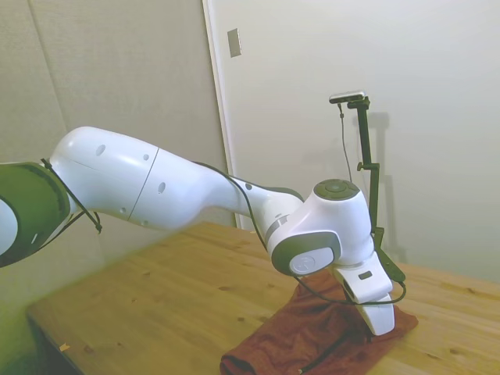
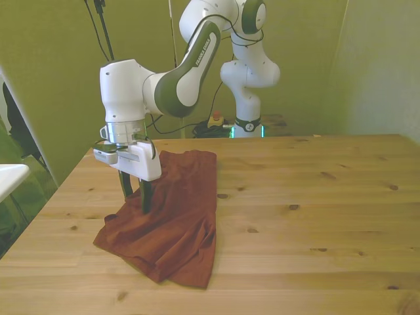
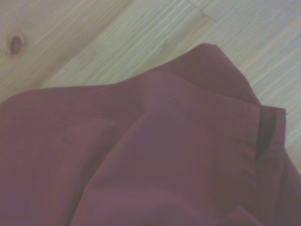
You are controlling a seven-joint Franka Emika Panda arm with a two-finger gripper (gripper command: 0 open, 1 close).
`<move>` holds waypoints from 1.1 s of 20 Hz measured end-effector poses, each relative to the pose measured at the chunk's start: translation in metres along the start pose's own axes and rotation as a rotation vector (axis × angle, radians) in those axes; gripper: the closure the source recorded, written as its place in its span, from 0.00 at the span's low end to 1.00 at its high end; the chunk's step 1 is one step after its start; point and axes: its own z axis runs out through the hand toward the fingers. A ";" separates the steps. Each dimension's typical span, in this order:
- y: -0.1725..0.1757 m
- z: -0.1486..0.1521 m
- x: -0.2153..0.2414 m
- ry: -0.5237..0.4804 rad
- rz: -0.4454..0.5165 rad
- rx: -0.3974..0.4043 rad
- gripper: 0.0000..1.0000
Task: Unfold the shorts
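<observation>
The shorts [image 2: 172, 220] lie on the wooden table [image 2: 315, 197] toward the front view's left — a rust-red heap of soft fabric, folded over itself and wrinkled, much wider than the gripper [image 2: 135, 191]. One end reaches back toward the far edge of the table, and the other end spreads forward into a broader, layered flap near the front edge.

The white arm [image 2: 177, 85] comes down over the left part of the cloth in the front view. The 2 dark fingers [image 2: 146, 195] stand apart, pointing down, with their tips at the fabric; they sit spread, and it is not clear whether any cloth is caught between them.

In the side view the shorts [image 1: 312, 336] sit under the wrist, with a dark line running across the fabric near the bottom edge of the picture. The gripper's lower part [image 1: 380, 316] rests low against the cloth there.

The wrist view shows the shorts [image 3: 155, 155] from close by — smooth folds, a raised corner, and a short dark slit [image 3: 264, 136] at a seam, with bare table [image 3: 94, 42] planks and 1 knot beyond.
</observation>
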 end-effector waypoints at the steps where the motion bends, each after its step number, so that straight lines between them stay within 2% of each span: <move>1: 0.000 0.000 0.000 -0.003 0.000 0.002 1.00; 17: 0.004 0.007 0.000 -0.010 -0.057 -0.006 1.00; 22: -0.002 -0.015 -0.001 0.001 -0.078 0.024 1.00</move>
